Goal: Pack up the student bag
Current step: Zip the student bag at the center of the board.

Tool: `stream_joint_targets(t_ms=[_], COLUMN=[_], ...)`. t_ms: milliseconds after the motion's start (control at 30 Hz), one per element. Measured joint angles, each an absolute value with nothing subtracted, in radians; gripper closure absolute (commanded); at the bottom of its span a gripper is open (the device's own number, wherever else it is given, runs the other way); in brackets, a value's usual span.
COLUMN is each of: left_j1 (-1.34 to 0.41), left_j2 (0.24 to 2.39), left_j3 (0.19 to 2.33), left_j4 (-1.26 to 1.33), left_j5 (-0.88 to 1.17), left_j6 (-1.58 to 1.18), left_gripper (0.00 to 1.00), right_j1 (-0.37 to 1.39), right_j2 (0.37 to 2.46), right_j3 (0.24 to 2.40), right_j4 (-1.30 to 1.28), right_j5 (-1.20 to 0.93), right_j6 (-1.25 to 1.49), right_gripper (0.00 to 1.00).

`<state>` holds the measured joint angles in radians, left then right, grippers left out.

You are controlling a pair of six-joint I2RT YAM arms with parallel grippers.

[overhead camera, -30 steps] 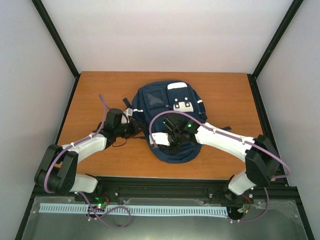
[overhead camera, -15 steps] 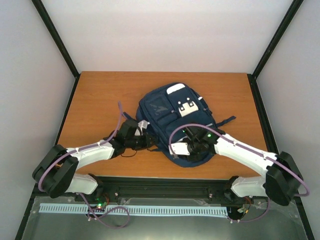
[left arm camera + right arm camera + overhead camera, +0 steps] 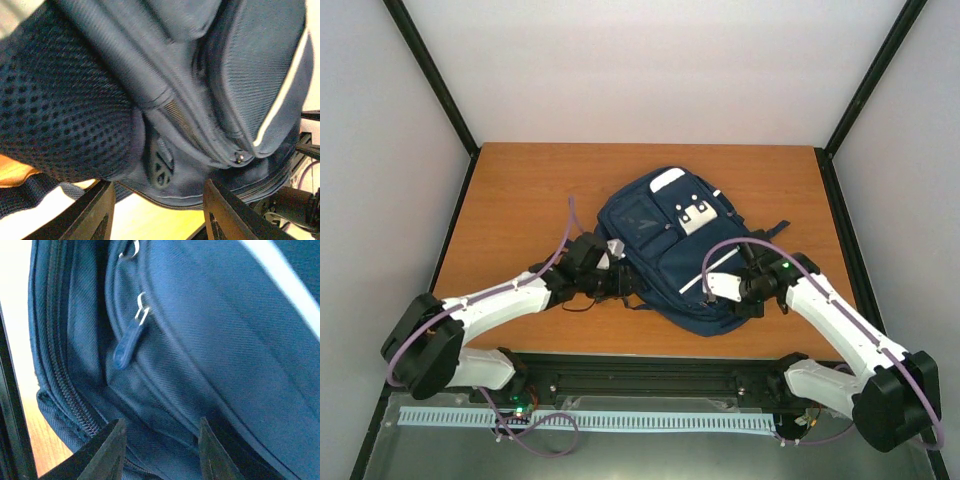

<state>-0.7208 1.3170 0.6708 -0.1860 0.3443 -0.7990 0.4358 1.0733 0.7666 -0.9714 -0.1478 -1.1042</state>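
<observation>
Navy student bag (image 3: 665, 250): lying flat around the middle of the wooden table (image 3: 520, 190). The white-patch end points to roughly 11 o'clock and the bottom end to 5 o'clock, close to the front edge.
My left gripper (image 3: 620, 283): tucked right against the bag's 8 o'clock side. The jaws are spread and not clamped on anything, far as I can see.
Left wrist cam: dark mesh panel (image 3: 60, 100) fills the 9 o'clock half, with a white stripe (image 3: 281, 91) over at 3 o'clock. Bag fabric sits just past my fingertips.
My right gripper (image 3: 740, 298): at the bag's 4 o'clock edge, fingers apart too. Honestly can't tell if they touch the cloth.
Right wrist cam: blue zipper pull (image 3: 125, 346) dangles at about 11 o'clock from my fingertips.
</observation>
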Motion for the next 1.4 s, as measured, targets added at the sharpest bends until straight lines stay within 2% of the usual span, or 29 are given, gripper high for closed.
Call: stream_joint_targets(t_ms=[300, 433, 567, 667, 967, 1067, 1167, 1267, 1333, 1400], left_j1=[-0.726, -0.746, -0.781, -0.807, -0.85, -0.85, -0.85, -0.85, -0.85, -0.85], left_j2=[1.328, 1.37, 1.413, 1.456, 1.581, 1.612, 1.639, 1.657, 1.663, 1.669], left_j3=[0.756, 0.78, 0.81, 0.845, 0.912, 0.914, 0.928, 0.94, 0.942, 0.942], left_j4=[-0.197, -0.152, -0.12, -0.113, -0.121, -0.12, -0.117, -0.105, -0.102, -0.096], left_j5=[0.38, 0.405, 0.416, 0.416, 0.416, 0.416, 0.42, 0.424, 0.423, 0.423], left_j6=[-0.788, -0.821, -0.859, -0.883, -0.935, -0.949, -0.963, -0.974, -0.981, -0.991], left_gripper=[0.47, 0.53, 0.55, 0.52, 0.56, 0.57, 0.58, 0.58, 0.59, 0.61], right_j1=[0.414, 0.415, 0.422, 0.437, 0.493, 0.505, 0.524, 0.541, 0.544, 0.545], right_j2=[1.172, 1.206, 1.23, 1.234, 1.251, 1.272, 1.291, 1.309, 1.315, 1.316], right_j3=[0.895, 0.885, 0.863, 0.847, 0.794, 0.793, 0.788, 0.782, 0.781, 0.781], right_j4=[-1.016, -1.005, -1.002, -0.999, -0.945, -0.93, -0.908, -0.881, -0.87, -0.861], right_j5=[-0.323, -0.353, -0.358, -0.359, -0.327, -0.319, -0.306, -0.287, -0.275, -0.266], right_j6=[-0.829, -0.77, -0.748, -0.742, -0.712, -0.696, -0.683, -0.664, -0.653, -0.636], right_gripper=[0.65, 0.67, 0.66, 0.61, 0.62, 0.68, 0.8, 0.87, 0.96, 0.97])
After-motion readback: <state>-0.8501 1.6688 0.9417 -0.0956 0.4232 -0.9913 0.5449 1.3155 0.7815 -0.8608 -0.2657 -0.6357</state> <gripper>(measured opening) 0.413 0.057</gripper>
